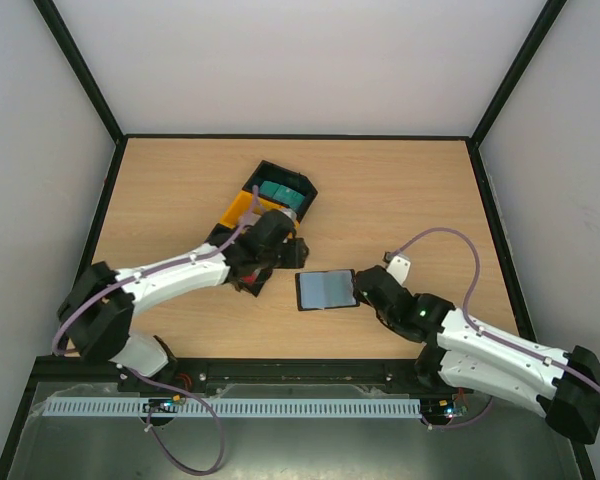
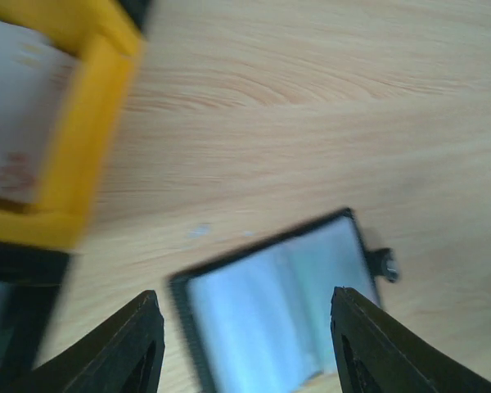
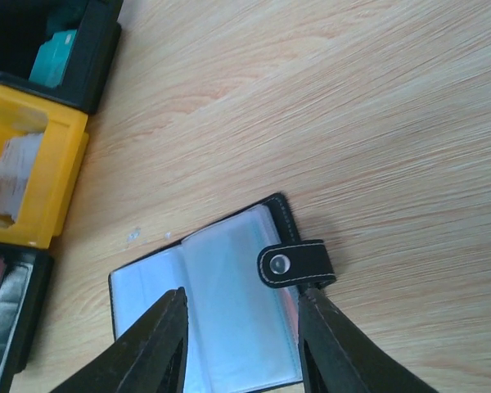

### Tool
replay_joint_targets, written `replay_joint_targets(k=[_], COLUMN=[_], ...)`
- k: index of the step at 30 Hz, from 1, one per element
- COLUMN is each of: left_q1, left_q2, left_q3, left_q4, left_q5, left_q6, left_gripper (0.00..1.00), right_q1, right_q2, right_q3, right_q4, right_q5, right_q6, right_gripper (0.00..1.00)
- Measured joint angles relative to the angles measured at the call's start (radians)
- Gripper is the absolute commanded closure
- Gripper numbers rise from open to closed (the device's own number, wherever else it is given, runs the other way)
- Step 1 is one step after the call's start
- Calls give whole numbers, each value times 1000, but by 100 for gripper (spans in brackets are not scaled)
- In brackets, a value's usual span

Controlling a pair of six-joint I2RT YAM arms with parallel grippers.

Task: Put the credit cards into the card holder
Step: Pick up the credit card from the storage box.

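The card holder (image 1: 326, 290) lies open on the wooden table, its clear sleeves facing up and its snap strap (image 3: 296, 264) folded over the right edge. My right gripper (image 3: 241, 332) stands open over the holder's right page, one finger (image 3: 335, 344) close under the strap. To the holder's left, my left gripper (image 2: 245, 336) hovers open and holds nothing, and the blurred holder (image 2: 278, 311) shows below it. Teal credit cards (image 1: 280, 192) sit in a black bin. A grey-white card (image 3: 16, 180) lies in the yellow bin.
The black bin (image 1: 302, 208) and the yellow bin (image 1: 238, 207) stand together behind the left gripper (image 1: 280, 262). Another black bin (image 3: 34, 307) with red cards is at the lower left of the right wrist view. Dark rails edge the table.
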Motion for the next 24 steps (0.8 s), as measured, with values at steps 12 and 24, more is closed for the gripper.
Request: replay_joint_targets(k=[12, 24], left_q1=[229, 300], left_q2=[-127, 79], left_q3=[-61, -46], left_q4=[-281, -309], left_q5=[-70, 13], left_q6=[154, 279], left_gripper=[49, 52], right_q1=[0, 0], right_q2=[244, 515], right_q3=[10, 127], right_q4=[198, 427], right_q5=[-203, -392], right_q6=[-135, -230], right_gripper=[67, 51])
